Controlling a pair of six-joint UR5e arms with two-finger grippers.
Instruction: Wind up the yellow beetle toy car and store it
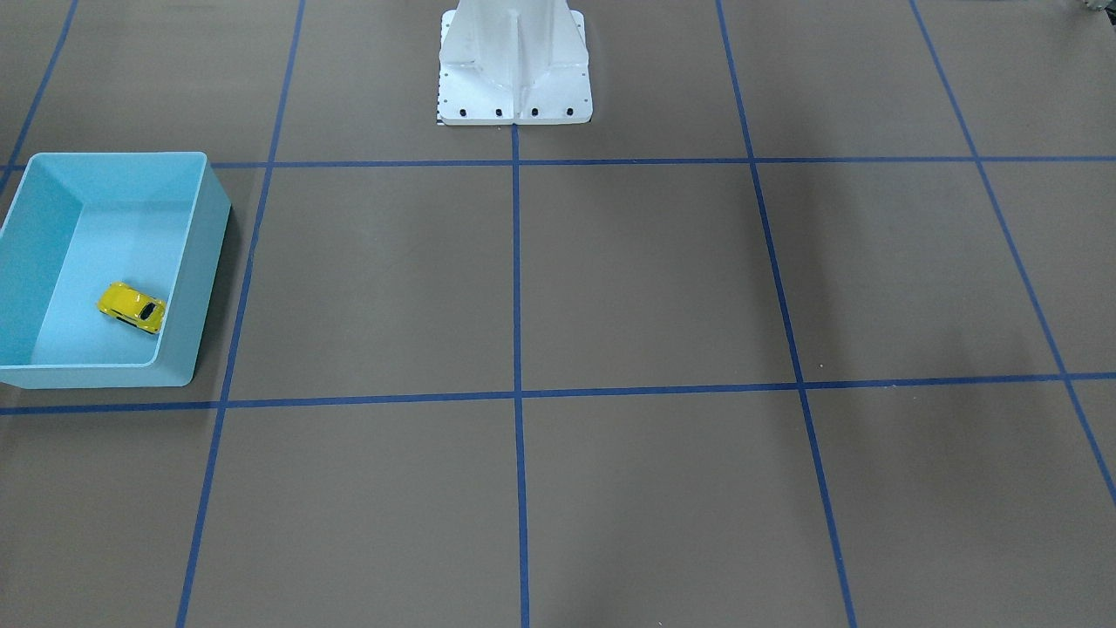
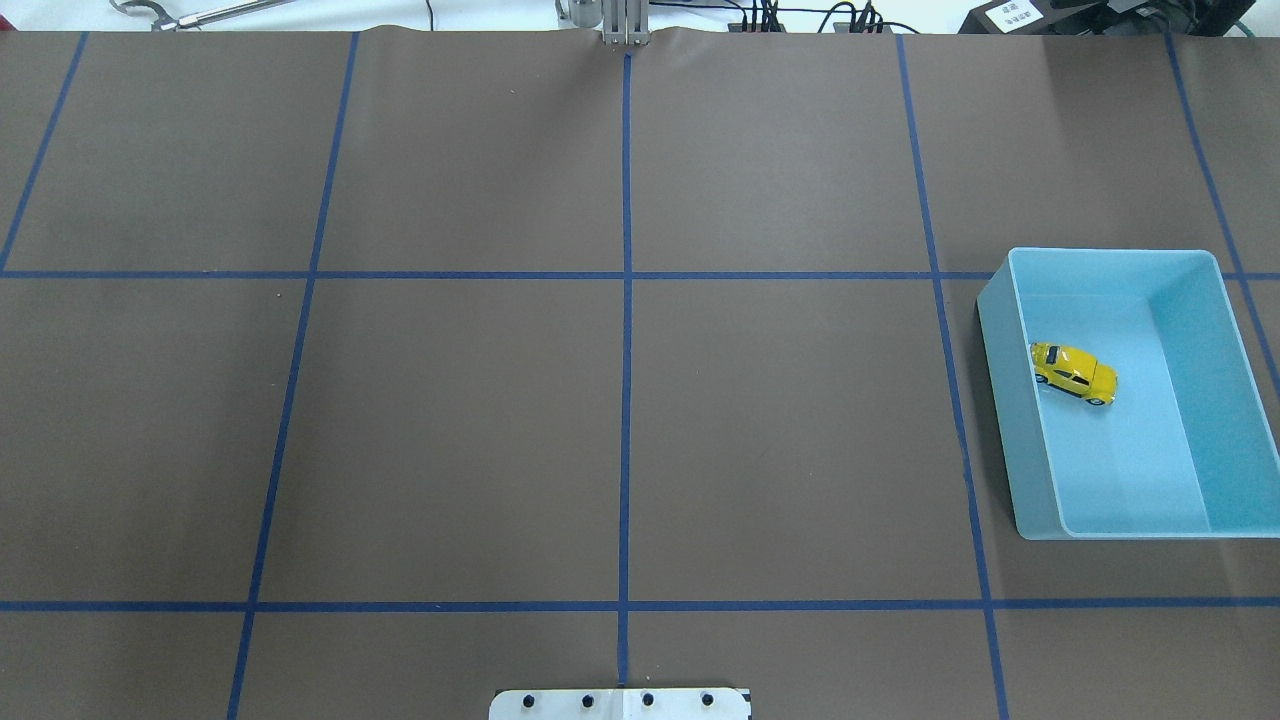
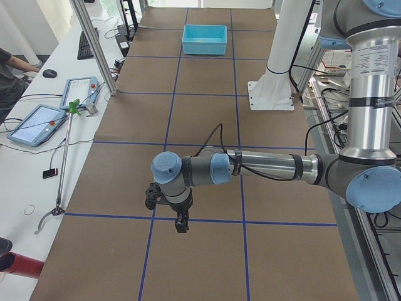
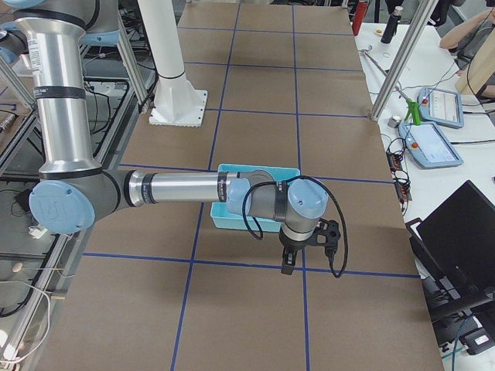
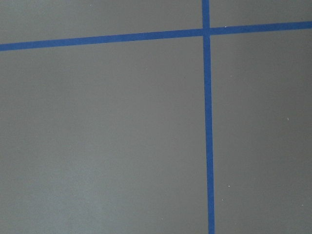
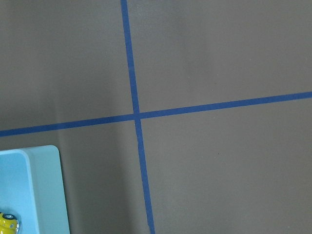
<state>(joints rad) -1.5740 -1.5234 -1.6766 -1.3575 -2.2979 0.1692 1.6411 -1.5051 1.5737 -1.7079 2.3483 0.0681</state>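
Note:
The yellow beetle toy car [image 1: 132,306] lies on its wheels inside the light blue bin [image 1: 202,253], on the robot's right side of the table. It also shows in the overhead view [image 2: 1073,372] and at the bottom left corner of the right wrist view [image 6: 9,223]. My right gripper [image 4: 288,267] hangs above the table beside the bin [image 4: 232,217], apart from the car. My left gripper [image 3: 182,223] hangs over bare table at the far left end. Both grippers show only in the side views, so I cannot tell whether they are open or shut.
The white robot base [image 2: 620,703] stands at the table's near middle edge. Blue tape lines [image 2: 627,400] divide the brown table into squares. A grabber stick [image 3: 62,163] and tablets [image 3: 37,122] lie on the side bench.

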